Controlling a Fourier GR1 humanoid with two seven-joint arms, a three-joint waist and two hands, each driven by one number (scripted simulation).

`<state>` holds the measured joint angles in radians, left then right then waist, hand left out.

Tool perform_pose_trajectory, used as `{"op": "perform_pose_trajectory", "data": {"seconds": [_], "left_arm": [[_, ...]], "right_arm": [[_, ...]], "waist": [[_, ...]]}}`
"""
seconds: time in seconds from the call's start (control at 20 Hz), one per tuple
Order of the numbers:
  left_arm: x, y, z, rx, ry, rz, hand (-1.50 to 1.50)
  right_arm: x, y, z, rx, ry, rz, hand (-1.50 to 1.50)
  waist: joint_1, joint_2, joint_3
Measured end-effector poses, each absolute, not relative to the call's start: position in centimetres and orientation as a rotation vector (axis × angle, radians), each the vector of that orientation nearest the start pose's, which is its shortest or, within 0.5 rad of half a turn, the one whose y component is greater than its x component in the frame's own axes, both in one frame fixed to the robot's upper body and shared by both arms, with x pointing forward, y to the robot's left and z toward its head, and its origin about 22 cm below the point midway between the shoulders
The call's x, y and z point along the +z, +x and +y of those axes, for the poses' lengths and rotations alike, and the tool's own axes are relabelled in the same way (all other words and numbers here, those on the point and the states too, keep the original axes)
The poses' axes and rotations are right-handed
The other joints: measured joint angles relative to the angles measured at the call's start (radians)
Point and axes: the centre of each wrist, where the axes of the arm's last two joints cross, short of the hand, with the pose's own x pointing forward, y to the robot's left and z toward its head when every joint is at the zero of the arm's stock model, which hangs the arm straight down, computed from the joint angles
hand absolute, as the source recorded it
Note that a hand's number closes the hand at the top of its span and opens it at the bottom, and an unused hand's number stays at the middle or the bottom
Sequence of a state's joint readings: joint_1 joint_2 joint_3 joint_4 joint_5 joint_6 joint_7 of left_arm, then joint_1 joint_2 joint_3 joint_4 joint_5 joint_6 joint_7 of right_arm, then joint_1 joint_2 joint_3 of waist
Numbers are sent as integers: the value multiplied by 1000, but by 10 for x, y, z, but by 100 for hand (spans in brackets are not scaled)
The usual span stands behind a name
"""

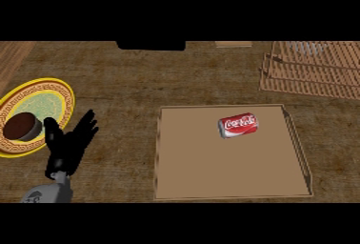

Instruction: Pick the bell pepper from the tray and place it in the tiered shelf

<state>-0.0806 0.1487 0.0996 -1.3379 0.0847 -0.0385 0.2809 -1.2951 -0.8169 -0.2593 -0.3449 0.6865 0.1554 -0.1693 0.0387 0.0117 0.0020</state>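
A flat brown tray (190,186) lies at the middle right of the counter. The only thing on it is a red cola can (238,126) lying on its side near the far edge; no bell pepper shows anywhere. The wooden slatted tiered shelf (313,69) stands at the far right. My left hand (69,143) rests open at the lower left, fingers up, to the left of the tray and apart from it. My right hand does not show.
A yellow patterned plate (42,102) sits at the far left with a dark brown round object (21,126) on it, just beyond my left hand. A black object (151,45) stands at the counter's far edge.
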Motion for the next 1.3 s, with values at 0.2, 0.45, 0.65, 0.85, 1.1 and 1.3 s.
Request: {"op": "perform_pose_trajectory", "data": {"seconds": [0.2, 0.45, 0.65, 0.85, 1.1, 1.3], "left_arm": [[-24, 258, 286, 11, 73, -1141, 0], [-24, 257, 289, 10, 81, -1140, 0], [-23, 260, 288, 10, 78, -1137, 0], [-26, 258, 285, 11, 71, -1145, 0], [-24, 258, 289, 11, 74, -1151, 0], [-25, 260, 285, 13, 71, -1149, 0]], "right_arm": [[316, 420, -421, 558, -982, -1549, -150], [321, 418, -425, 360, -897, -1593, -150], [321, 418, -428, 214, -793, -1644, -150], [327, 416, -430, 80, -676, -1689, -150], [337, 402, -450, -119, -626, -1731, -150], [348, 383, -474, -245, -705, -1732, -150]], "waist": [[3, 2, 0], [1, 2, 0], [3, 3, 0], [0, 1, 0], [3, 4, 1], [2, 5, 1]]}}
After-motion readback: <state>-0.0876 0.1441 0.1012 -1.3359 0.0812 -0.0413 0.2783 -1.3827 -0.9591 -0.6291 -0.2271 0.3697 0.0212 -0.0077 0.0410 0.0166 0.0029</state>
